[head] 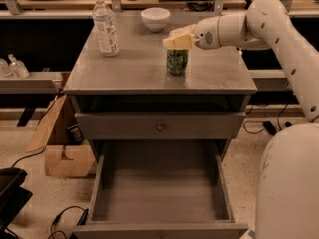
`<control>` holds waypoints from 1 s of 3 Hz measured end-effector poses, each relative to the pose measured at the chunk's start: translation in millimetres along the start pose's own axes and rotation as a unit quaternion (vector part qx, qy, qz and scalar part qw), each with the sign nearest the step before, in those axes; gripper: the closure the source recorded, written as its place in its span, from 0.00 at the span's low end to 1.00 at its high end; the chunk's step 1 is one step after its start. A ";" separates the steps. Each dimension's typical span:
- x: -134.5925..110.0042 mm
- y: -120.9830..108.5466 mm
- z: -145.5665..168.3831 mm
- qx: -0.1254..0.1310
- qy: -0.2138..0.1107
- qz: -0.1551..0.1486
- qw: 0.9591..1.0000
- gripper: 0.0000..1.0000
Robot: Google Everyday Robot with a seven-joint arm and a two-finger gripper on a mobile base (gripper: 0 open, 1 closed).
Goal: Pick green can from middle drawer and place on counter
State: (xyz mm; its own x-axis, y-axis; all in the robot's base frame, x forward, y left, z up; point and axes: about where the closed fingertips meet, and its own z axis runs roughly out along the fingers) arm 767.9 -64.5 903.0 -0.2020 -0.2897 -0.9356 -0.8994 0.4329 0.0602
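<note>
**A:** How much of the task is judged done?

**B:** Most of it. The can [177, 62] is seen upright on the counter [134, 68], right of the middle, nearer the right edge than the left and well back from the front edge. Nothing is seen in the open drawer [159, 195] below, so the picking is taken as finished.

**A:** And the end effector?

**B:** The end effector [178, 41] is found right at the top of the can and closed around its upper rim. The can is gripped from the side, with the arm [234, 31] reaching in from beyond the right edge.

**A:** Is the can's weight borne by the counter?

**B:** It appears so. The base is seen against the surface with a shadow right under it, though a thin gap cannot be ruled out.

**A:** What is left?

**B:** The grip is to be released and the end effector lifted straight up, so that the can is not tipped. Until that is done, the placing is not counted as complete.

**A:** Is anything in the way?

**B:** Nothing is seen to be. The bottle [105, 26] is stood near the back left corner and the bowl [155, 19] at the back edge, both well apart from the can. The drawer is seen pulled out, and closing it is not asked for by the task.
</note>
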 end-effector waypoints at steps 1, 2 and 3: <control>-3.9 0.0 1.1 -0.002 0.000 -0.002 1.000 0.85; -6.8 0.1 -0.1 -0.002 0.000 -0.002 1.000 0.62; -6.4 1.2 3.3 -0.004 0.001 -0.001 1.000 0.38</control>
State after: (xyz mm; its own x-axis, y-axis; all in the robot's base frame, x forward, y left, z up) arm 769.4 -59.2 907.9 -0.2001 -0.2919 -0.9353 -0.9032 0.4248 0.0606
